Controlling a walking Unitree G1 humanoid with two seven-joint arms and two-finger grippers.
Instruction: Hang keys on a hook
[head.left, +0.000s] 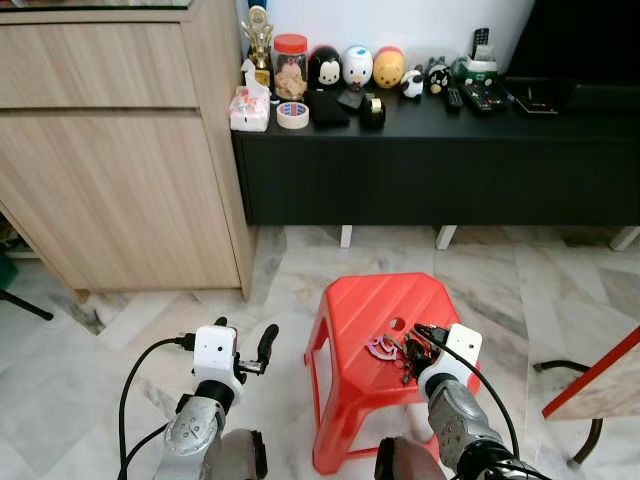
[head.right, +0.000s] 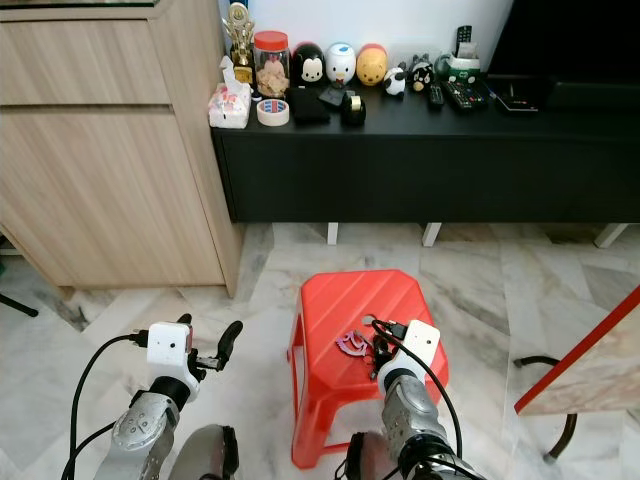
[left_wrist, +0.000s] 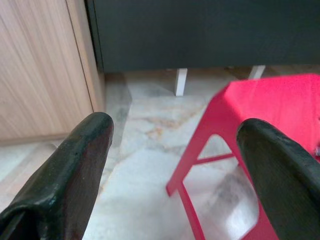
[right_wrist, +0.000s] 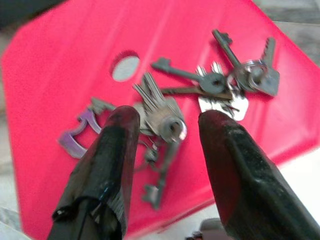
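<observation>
A bunch of several metal keys (right_wrist: 165, 117) with a purple carabiner (right_wrist: 80, 132) lies on top of a red plastic stool (head.left: 365, 300), near its round hole (right_wrist: 125, 67). My right gripper (right_wrist: 170, 116) is open just above the keys (head.left: 405, 355), one black finger on each side of the middle cluster. Nothing is held between them. My left gripper (head.left: 245, 335) is open over the marble floor to the left of the stool, with nothing in it. The left wrist view shows its two fingers (left_wrist: 80, 165) apart.
A light wooden cabinet (head.left: 120, 140) stands at the left. A low black console (head.left: 430, 160) against the far wall carries figurines, a jar, tape and remotes. A red-edged board (head.left: 600, 385) and a black stand foot (head.left: 560, 370) are at the right.
</observation>
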